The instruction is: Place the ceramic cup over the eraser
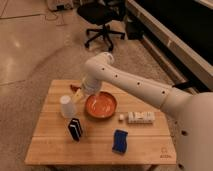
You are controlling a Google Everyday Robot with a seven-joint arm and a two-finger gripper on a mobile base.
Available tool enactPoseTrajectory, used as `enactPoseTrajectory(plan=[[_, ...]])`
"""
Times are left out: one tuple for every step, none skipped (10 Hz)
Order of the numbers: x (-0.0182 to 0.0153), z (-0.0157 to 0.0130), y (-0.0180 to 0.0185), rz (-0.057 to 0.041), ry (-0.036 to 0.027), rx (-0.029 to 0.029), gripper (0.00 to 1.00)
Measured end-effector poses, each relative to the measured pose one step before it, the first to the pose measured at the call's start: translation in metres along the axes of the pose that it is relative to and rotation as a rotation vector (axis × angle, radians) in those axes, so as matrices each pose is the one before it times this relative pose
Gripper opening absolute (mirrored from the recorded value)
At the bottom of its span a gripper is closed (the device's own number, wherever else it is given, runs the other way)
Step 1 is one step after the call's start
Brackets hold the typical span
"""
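The small white ceramic cup stands on the left part of the wooden table, upside down as far as I can tell. The black eraser with thin white stripes stands upright just in front of the cup, a little to its right. My gripper sits at the end of the white arm, well above the table's back half, behind and slightly right of the cup and left of the orange bowl. It is apart from the cup, and the wrist hides most of it.
An orange-red bowl sits mid-table right of the cup. A long white box with a small white piece beside it lies to the right. A blue block lies at the front. An office chair stands behind the table.
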Motion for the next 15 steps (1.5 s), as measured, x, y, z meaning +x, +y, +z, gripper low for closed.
enactPoseTrajectory(plan=[[-0.01088, 0.00913, 0.00561, -0.01345, 0.00331, -0.00954, 0.8], [-0.01416, 0.01198, 0.007, -0.01664, 0.00471, -0.00977, 0.8], [-0.01155, 0.01032, 0.00578, -0.01476, 0.00604, -0.00501, 0.8], [-0.00656, 0.00634, 0.00304, -0.01007, 0.00407, -0.00143, 0.8], [-0.01027, 0.01177, 0.0049, -0.0201, 0.00981, 0.0003, 0.8], [-0.00852, 0.01221, 0.00444, -0.02012, 0.01363, 0.00103, 0.8], [-0.0065, 0.00913, 0.00441, -0.01651, 0.01234, 0.00074, 0.8], [-0.00529, 0.00574, 0.00288, -0.01218, 0.00816, 0.00162, 0.8], [-0.00399, 0.00607, 0.00173, -0.01334, 0.01209, 0.00567, 0.8], [-0.00213, 0.00542, 0.00001, -0.0105, 0.01336, 0.00952, 0.79], [-0.00113, 0.00437, 0.00015, -0.00919, 0.01325, 0.01172, 0.75], [-0.00021, 0.00442, 0.00007, -0.01433, 0.0197, 0.01949, 0.63], [0.00107, 0.00203, 0.00005, -0.00774, 0.01163, 0.01112, 0.57], [0.00298, 0.00188, -0.00034, -0.01013, 0.01882, 0.01708, 0.45], [0.00339, 0.00042, -0.00133, -0.00678, 0.01525, 0.01772, 0.35]])
